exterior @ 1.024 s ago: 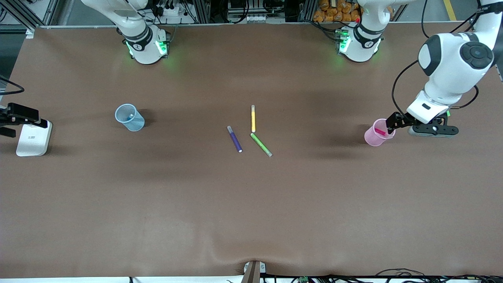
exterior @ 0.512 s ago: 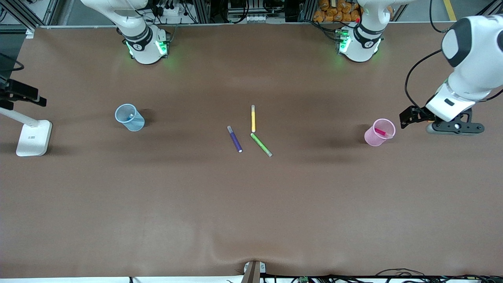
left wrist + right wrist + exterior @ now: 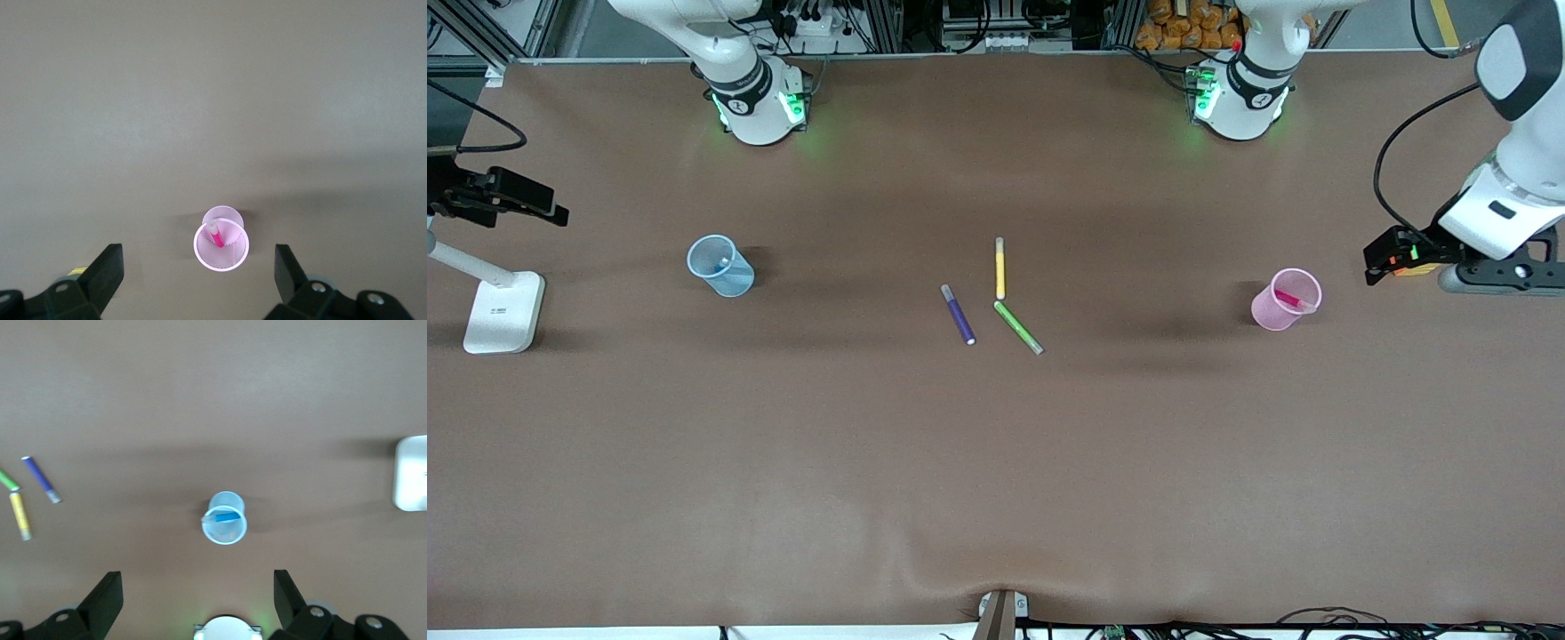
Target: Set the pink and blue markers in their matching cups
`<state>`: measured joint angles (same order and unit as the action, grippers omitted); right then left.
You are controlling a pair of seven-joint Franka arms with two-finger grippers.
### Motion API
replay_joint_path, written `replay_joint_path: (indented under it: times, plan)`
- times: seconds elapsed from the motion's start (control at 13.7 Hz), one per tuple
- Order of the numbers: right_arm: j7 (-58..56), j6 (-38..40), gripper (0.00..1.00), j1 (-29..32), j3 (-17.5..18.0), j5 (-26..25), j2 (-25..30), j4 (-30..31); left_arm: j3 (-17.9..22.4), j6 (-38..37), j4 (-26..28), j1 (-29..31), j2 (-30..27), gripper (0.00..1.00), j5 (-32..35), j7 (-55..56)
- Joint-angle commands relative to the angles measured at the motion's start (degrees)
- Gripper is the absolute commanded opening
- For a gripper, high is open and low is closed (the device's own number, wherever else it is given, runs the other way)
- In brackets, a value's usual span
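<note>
Front view: we see the pink marker (image 3: 1286,298) in the pink cup (image 3: 1277,311), the blue marker (image 3: 227,517) in the blue cup (image 3: 720,267). Left gripper (image 3: 197,275) at the pink cup's 3 o'clock and right gripper (image 3: 198,595) are both spread, empty.

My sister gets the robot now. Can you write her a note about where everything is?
Left gripper: open, empty, up in the air at the left arm's end of the table.
Right gripper: open, empty, up in the air at the right arm's end.
Pink marker stands in the pink cup; blue marker is in the blue cup.
Purple pen, yellow pen and green pen lie mid-table.
Both markers are placed; nothing seems left.
</note>
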<state>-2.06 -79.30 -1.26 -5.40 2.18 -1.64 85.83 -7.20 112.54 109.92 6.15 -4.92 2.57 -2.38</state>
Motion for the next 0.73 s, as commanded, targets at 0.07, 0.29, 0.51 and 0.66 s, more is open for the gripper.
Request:
replay_joint_path:
  times: [0.07,0.29,0.51,0.66]
  plan:
    - [1.71,-0.59,1.00,-2.87,0.39,-6.32,0.59,-1.11,0.00,-5.83,-5.23,0.27,0.53,1.00,-0.19,-0.35]
    - [1.01,0.30,1.00,-2.44,0.21,-3.53,1.72,-0.76,0.00,-8.91,-5.94,0.36,-1.05,1.00,-3.25,-0.18]
    - [0.92,-0.59,1.00,-1.99,0.03,-2.71,3.83,1.61,0.61,-14.78,-9.44,0.71,-1.58,1.00,-5.29,1.40]
    - [1.71,-1.29,1.00,-1.90,0.03,-2.80,4.28,2.41,0.61,-17.96,-11.39,0.71,-1.67,1.00,-5.20,2.37]
